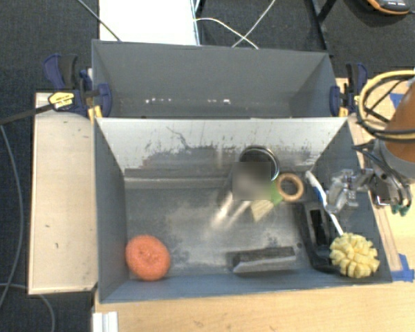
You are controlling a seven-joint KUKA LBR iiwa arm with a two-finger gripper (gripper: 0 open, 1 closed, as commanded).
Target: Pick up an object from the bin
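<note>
Eight loose items, by my count, lie in the grey metal bin, and none is lifted. The metal two-finger gripper hangs by the right wall, just above a white-and-blue toothbrush. A tan tape ring lies beside it and a yellow knobbly ball nearer the front. Its opening cannot be told; it appears to carry nothing. Descent, grasp and lift are all still to do.

Nothing legible. No text, label, brand, number or sign to read on the bin walls, or on the loose items left of and below the gripper.
</note>
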